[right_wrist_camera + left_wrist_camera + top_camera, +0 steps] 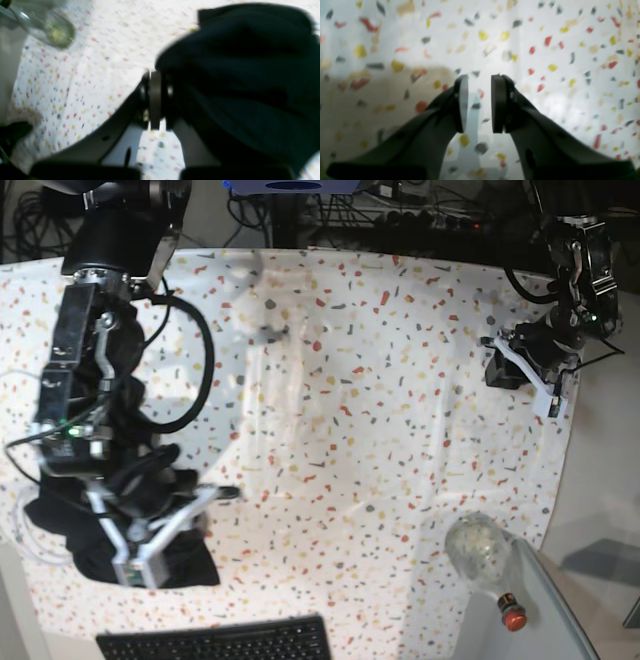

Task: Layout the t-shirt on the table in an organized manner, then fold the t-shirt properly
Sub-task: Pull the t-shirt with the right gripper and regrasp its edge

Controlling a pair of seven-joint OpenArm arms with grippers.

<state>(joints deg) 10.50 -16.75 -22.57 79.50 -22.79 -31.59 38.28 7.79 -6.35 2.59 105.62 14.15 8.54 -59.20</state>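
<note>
From my remote seat I see the black t-shirt point(150, 520) bunched in a heap on the speckled table point(350, 400), at its near corner just beside the black keyboard point(215, 642). My right gripper point(156, 100) has its pads pressed together with a fold of the t-shirt draped against it, apparently pinched. My left gripper point(478, 103) hangs at the table's far opposite edge, well apart from the t-shirt, jaws slightly parted with nothing between them; a clear glass jar point(478, 548) lies near the table's other near corner.

Behind the far edge, dark cables point(40, 220) tangle over a dim floor beside a blue-topped unit point(290, 185). A plain grey-white side surface point(545, 620) sits at the near corner, carrying what may be a glass bottle point(480, 555)
</note>
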